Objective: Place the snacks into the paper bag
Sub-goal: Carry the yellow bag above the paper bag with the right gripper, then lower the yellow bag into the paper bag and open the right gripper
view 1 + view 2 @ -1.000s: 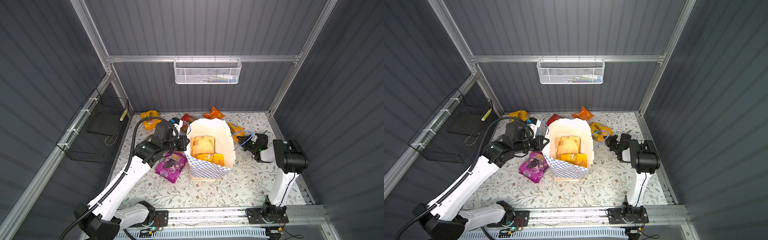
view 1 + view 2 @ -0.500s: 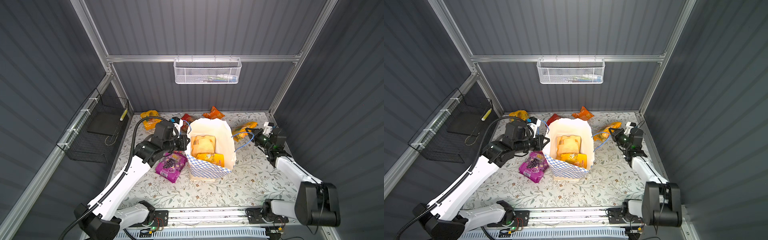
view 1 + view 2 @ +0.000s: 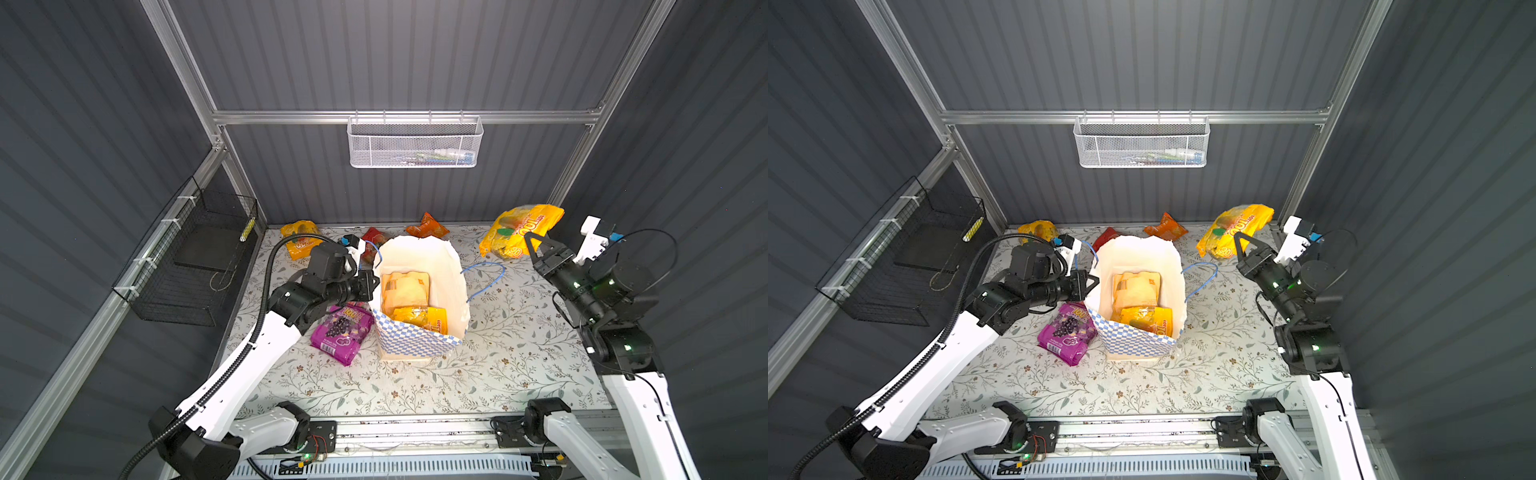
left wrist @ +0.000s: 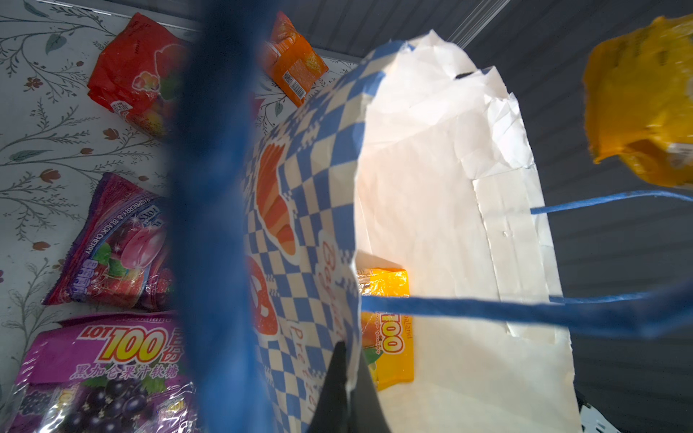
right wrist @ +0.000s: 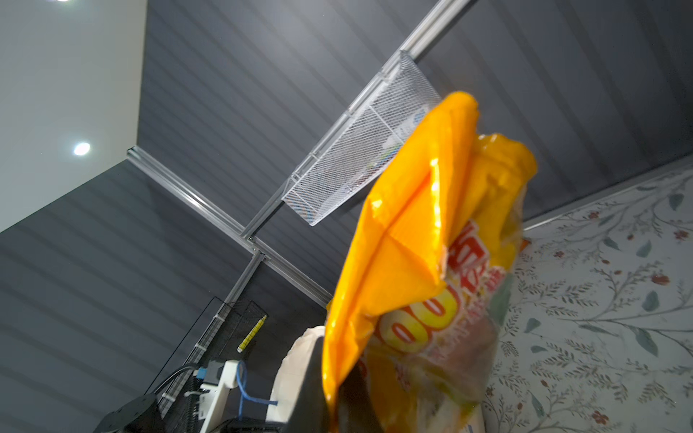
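In both top views the paper bag [image 3: 451, 270] [image 3: 1173, 266] stands open in the middle of the table [image 3: 498, 374], with two yellow-orange packets [image 3: 405, 286] already down inside it. The left gripper [image 3: 375, 284] [image 3: 1090, 284] is pinched tight on the bag's left rim. The right gripper [image 3: 534, 244] [image 3: 1244, 245] is clamped on a yellow "100" packet [image 3: 519, 228] [image 3: 1233, 226], up in the air and off to the right of the bag, not over the opening. A purple grape packet [image 3: 343, 332] lies right against the bag's left side. A red packet [image 3: 374, 237], a small orange packet [image 3: 426, 226] and another yellow one [image 3: 301, 243] sit near the back wall.

Left wrist view: the dark fingers [image 4: 333, 405] are nipping the checkered edge, a blurry blue cord handle [image 4: 210, 187] cuts across the shot, and a FOX'S packet [image 4: 112, 243] lies on the table beside the bag.

Right wrist view: a yellow "100" packet [image 5: 420, 262], its lower end squeezed at the gripper, with the white mesh basket [image 5: 360, 150] on the wall behind.
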Controlling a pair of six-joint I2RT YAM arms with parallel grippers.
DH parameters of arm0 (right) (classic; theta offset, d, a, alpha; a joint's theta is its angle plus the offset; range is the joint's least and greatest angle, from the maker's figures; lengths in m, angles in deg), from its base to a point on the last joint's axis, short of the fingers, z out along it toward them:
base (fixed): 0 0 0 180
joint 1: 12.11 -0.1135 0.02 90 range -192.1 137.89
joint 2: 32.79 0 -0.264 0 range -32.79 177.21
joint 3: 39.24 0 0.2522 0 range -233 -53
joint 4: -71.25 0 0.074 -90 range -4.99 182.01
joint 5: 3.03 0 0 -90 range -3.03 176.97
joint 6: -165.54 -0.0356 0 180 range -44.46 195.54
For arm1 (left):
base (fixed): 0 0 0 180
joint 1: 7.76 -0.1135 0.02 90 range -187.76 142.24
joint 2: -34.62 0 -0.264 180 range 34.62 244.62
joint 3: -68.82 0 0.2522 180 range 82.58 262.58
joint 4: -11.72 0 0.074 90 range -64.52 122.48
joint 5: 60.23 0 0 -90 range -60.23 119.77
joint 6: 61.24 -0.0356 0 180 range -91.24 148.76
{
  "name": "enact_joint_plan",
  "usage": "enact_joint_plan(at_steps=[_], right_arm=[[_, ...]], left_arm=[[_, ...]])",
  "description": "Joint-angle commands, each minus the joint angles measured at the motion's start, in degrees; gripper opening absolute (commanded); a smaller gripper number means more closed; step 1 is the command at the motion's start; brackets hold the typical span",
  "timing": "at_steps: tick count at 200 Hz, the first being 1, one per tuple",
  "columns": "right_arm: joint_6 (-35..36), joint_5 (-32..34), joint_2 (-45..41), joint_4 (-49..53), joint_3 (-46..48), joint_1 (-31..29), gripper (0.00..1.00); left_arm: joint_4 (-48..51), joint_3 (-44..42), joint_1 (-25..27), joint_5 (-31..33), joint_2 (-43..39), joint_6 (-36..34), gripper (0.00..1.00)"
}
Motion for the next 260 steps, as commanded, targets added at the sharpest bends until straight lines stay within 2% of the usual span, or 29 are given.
enact_joint_plan(at_steps=[1,36,78,104,135,167,260], right_arm=[[4.85,4.01,-0.45,0.19,-5.21,-3.78,0.00],[5.40,4.27,1.76,-0.07,-10.22,-11.26,0.00],[8.79,6.86,6.74,-0.16,-13.74,-23.62,0.00],[11.97,10.86,9.92,-0.01,-14.07,-31.98,0.00],[13.29,13.98,13.01,-1.59,-12.17,-38.72,0.00],[12.62,14.32,16.35,-2.36,-10.29,-41.50,0.00],[8.14,22.36,21.92,-3.61,-2.73,-41.79,0.00]], left_arm=[[-3.32,0.09,-0.56,-1.12,-1.18,-0.03,0.00],[-3.32,0.09,-0.52,-0.64,-1.06,0.00,0.00],[-3.33,-0.07,-0.61,-0.92,-0.88,-0.04,0.00],[-3.39,-0.05,-0.61,-0.65,-0.89,-0.13,0.00],[-3.25,-0.08,-0.63,-0.31,-0.81,-0.06,0.00],[-3.31,-0.08,-0.61,-0.58,-0.74,-0.22,0.00],[-3.29,-0.05,-0.66,-0.52,-0.93,-0.04,0.00]])
